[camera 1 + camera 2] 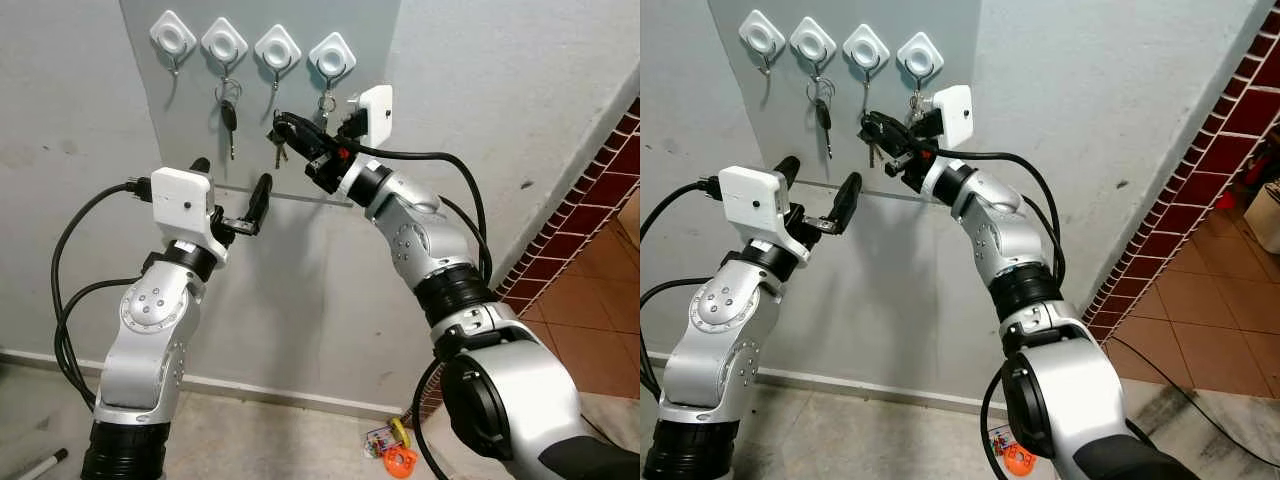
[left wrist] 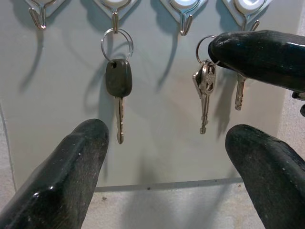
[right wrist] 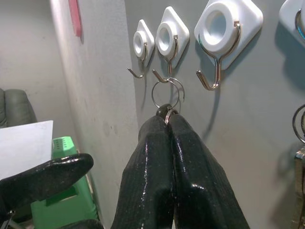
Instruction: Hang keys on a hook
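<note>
The right tool [image 1: 284, 126] pinches a bunch of keys [image 2: 204, 90] just below hook 3 [image 1: 277, 50]; the left tool [image 1: 232, 192] hovers open nearby.

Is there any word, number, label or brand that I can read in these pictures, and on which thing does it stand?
No text can be read.
Black car key: no mark to make out.
Silver keys held by the right gripper: any stamping is too small to read.
White hooks: plain.
Colourful packet on the floor: print too small and blurred to read.
</note>
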### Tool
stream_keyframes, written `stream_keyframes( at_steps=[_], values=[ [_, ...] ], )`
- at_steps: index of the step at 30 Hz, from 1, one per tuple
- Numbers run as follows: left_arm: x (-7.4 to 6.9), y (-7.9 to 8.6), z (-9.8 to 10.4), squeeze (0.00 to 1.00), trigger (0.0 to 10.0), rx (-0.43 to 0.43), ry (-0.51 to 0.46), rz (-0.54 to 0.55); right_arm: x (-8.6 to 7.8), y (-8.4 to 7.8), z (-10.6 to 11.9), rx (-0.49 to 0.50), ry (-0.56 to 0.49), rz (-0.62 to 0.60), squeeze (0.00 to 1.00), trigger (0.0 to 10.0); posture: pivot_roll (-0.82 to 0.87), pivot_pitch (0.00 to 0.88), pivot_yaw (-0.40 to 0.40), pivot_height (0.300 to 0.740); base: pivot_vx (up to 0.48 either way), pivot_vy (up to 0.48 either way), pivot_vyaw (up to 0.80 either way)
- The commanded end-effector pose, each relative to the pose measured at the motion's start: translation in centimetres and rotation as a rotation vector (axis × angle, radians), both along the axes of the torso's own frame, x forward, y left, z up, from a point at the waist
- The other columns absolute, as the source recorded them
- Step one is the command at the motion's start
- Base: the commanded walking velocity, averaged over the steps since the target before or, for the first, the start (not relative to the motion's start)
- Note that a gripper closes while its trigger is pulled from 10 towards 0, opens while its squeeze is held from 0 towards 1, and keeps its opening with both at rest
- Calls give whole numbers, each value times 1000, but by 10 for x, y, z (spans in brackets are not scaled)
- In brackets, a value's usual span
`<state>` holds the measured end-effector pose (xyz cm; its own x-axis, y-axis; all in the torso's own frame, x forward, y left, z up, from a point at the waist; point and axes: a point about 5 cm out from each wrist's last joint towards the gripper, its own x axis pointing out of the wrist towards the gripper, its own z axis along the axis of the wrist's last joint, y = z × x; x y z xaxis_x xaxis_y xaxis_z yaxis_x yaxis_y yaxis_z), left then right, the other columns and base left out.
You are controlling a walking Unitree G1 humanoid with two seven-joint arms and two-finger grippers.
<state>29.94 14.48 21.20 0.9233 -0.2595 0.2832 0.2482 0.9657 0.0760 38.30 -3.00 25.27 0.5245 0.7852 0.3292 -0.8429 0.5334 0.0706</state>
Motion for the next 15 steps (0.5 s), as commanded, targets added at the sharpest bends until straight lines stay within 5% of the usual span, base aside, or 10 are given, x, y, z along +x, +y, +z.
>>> stream_keyframes(
  at_steps=[1,8,15],
  values=[
    [-3,0,2,0,10000,3,-8,4,0,0,8,20,-28,9,0,10000,107,9,-75,740,0,0,0],
    [-5,4,-2,0,10000,1,12,23,-5,-14,-14,8,-72,-98,0,10000,103,13,-71,740,0,0,0],
    [-3,12,-27,0,10000,-24,93,63,-26,-67,-71,15,-8,-364,0,10000,59,13,-38,740,0,0,0]
  ],
)
